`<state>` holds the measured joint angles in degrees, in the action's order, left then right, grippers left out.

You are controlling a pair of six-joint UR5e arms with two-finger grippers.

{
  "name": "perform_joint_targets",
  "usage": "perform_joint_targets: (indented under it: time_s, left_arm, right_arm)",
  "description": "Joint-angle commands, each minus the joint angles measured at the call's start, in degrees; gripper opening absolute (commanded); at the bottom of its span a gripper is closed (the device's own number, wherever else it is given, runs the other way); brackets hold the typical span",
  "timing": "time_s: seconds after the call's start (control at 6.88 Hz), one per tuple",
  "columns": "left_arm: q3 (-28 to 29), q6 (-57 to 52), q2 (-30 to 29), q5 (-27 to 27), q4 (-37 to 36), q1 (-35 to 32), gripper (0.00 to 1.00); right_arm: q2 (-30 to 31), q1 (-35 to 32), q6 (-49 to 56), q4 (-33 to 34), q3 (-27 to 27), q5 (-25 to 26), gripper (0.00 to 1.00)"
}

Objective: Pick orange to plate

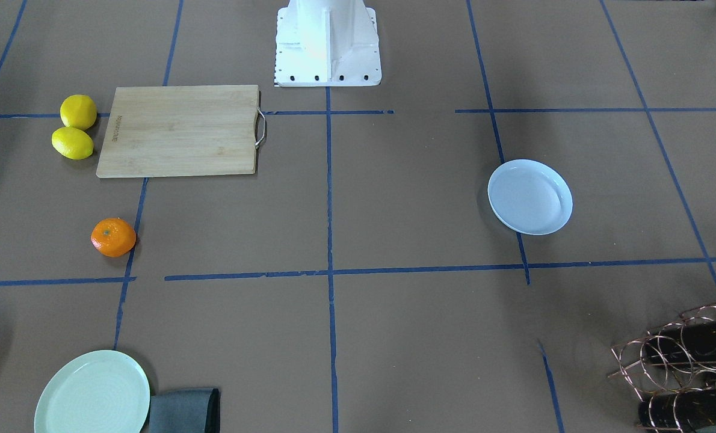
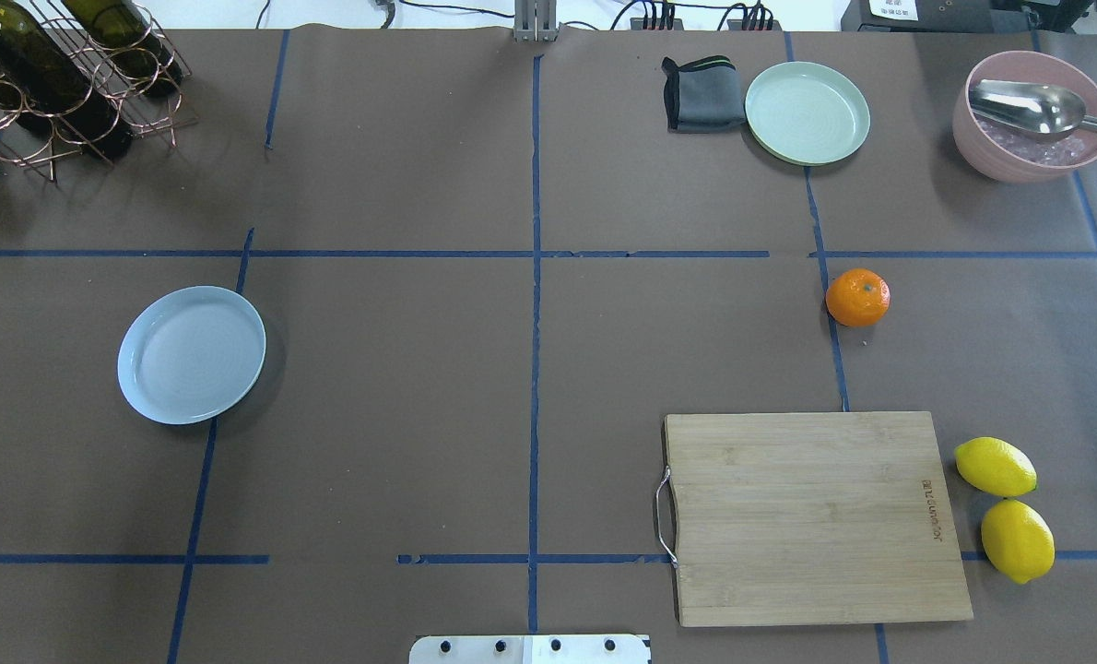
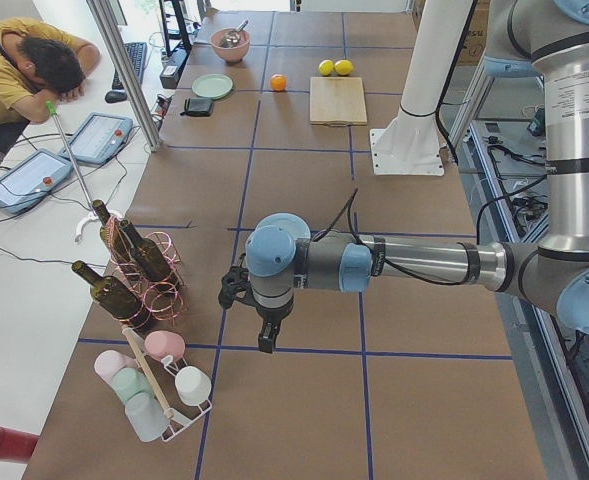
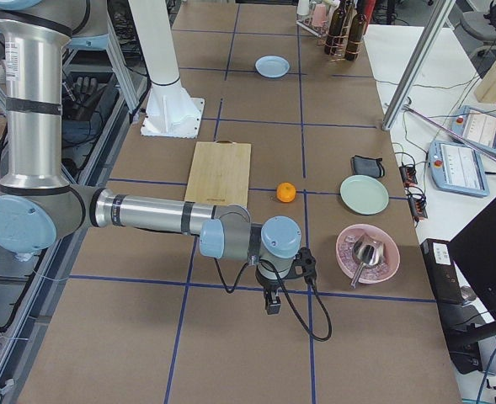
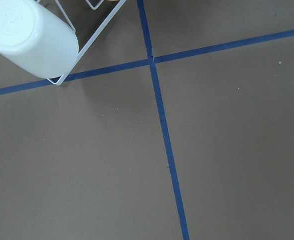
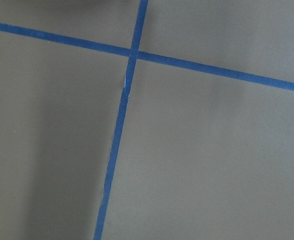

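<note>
Overhead exterior view: job not begun, the orange (image 2: 857, 297) sits on the table (image 2: 419, 369) near the wood board (image 2: 807, 516), well apart from the empty plate (image 2: 191, 354), & the left gripper (image 3: 265, 338) & right gripper (image 4: 271, 303) hang far off, can't tell if clenched or let go.

Orange (image 2: 857, 297) on a blue tape line, white plate (image 2: 191, 354) well apart — bare

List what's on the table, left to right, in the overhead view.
bottle rack → plate → grey cloth → green plate → orange → pink bowl. Skipped: the cutting board and the lemons, since their spans overlap other items.
</note>
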<state>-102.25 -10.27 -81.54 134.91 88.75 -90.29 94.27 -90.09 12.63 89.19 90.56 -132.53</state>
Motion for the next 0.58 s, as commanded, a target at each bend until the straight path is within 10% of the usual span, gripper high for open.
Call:
perform_joint_targets:
  time_s: [0.0,0.44]
  left_arm:
    - [-0.8,-0.1,-0.1,0.0,0.1,0.3,1.0]
    - [-2.3,0.1,-0.6,1.0,4.5,0.4,1.0]
  right_arm:
    - [-0.1,0.0,0.0,-0.1,0.1,0.0,1.0]
    - [-0.1,0.9,-0.1,-13.9,-2.7,0.3,1.0]
